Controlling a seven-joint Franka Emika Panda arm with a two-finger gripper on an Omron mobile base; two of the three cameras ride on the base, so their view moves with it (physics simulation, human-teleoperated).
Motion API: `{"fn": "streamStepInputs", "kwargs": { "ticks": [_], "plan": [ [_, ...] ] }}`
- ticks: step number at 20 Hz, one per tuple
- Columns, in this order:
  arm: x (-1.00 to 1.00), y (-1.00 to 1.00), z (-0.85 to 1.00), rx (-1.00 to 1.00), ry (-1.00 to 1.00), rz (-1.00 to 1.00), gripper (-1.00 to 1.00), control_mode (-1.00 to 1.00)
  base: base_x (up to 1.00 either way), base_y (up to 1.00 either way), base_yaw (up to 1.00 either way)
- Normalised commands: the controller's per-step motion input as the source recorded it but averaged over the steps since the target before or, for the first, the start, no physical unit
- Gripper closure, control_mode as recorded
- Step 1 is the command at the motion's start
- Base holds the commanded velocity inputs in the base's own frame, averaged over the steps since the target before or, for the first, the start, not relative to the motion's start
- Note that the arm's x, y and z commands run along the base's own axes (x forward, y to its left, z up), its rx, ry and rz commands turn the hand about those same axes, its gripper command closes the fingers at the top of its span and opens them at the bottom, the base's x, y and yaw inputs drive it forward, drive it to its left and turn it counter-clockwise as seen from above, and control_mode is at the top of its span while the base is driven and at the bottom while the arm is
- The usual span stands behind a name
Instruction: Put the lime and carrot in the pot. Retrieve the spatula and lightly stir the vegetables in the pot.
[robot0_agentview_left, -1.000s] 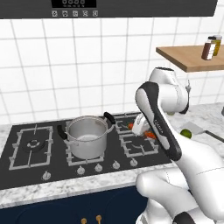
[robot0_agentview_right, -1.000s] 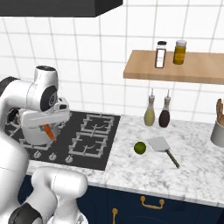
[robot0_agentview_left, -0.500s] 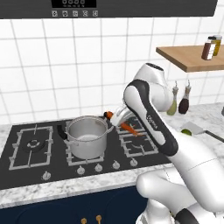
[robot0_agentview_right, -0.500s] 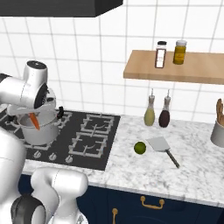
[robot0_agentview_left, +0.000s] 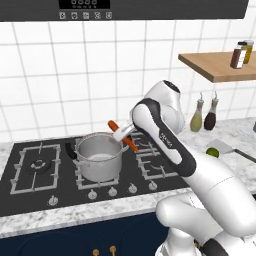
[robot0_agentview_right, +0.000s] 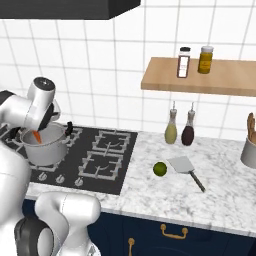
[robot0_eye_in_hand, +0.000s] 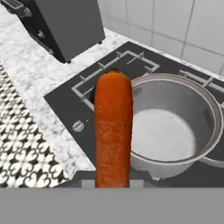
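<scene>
the claw (robot0_agentview_left: 121, 134) grips the carrot (robot0_agentview_left: 121, 135) tilted just above the pot's (robot0_agentview_left: 98, 159) rim, poised to drop it in; lime (robot0_agentview_right: 160, 168) and spatula (robot0_agentview_right: 183, 166) wait well right of the pot on the counter (robot0_agentview_right: 220, 195).

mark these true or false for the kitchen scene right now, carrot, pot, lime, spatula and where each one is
1. The gripper is shut on the carrot. True.
2. The lime is already inside the pot. False: it lies on the marble counter, and the pot is empty in the hand view.
3. The spatula lies on the counter beside the lime. True.
4. The pot stands on the counter next to the bottles. False: it sits on the hob.
5. The carrot rests on the pot's floor. False: it is held above the pot's rim.
</scene>
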Motion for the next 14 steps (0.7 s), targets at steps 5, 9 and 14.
{"fn": "streamStepInputs", "kwargs": {
  "ticks": [5, 9, 14],
  "plan": [
    [0.47, 0.08, -0.13, 0.0, -0.03, 0.01, 1.0, -1.0, 0.0, 0.0, 0.0],
    [0.5, 0.15, -0.15, 0.02, 0.0, 0.04, 1.0, -1.0, 0.0, 0.0, 0.0],
    [0.46, 0.24, -0.17, 0.04, 0.0, 0.06, 1.0, -1.0, 0.0, 0.0, 0.0]
  ]
}}
